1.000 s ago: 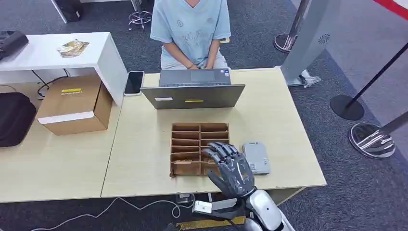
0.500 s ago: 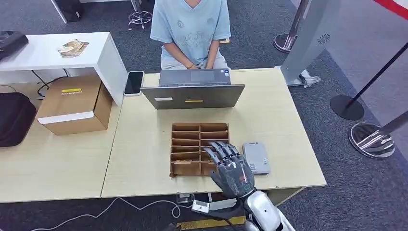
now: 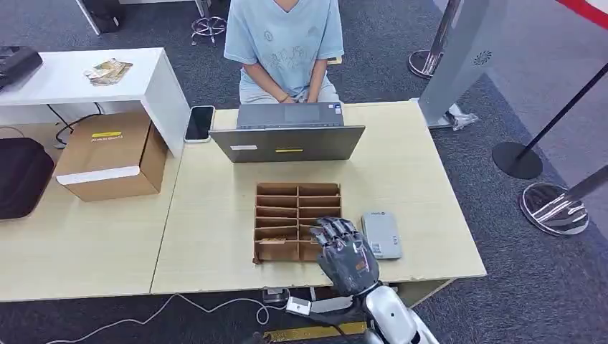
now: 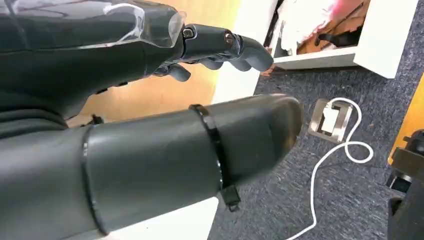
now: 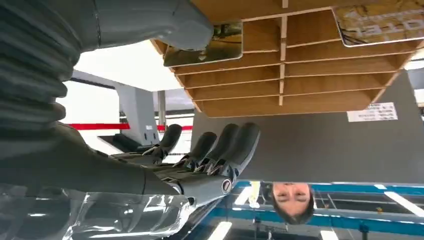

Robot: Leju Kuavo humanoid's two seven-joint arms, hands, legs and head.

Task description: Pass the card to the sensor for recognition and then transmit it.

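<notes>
Light wooden desk (image 3: 215, 236) fills the centre of the head view, on grey carpet. A brown compartmented card box (image 3: 287, 215) sits at mid-frame, with a grey card sensor (image 3: 381, 233) just beside it to the right. The right hand (image 3: 346, 252) hovers over the box's lower right corner, fingers apart, holding nothing; its thumb is near a card (image 5: 207, 47) standing in a slot. A laptop (image 3: 287, 142) and a seated person (image 3: 283, 43) occupy the upper centre. The left hand (image 4: 150, 75) hangs over carpet, fingers loosely extended, empty.

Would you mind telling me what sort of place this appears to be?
Probably an office or reception-style desk: a person sits behind a laptop, with a card reader and a wooden card tray on the desk, and barrier stands on carpet.
</notes>
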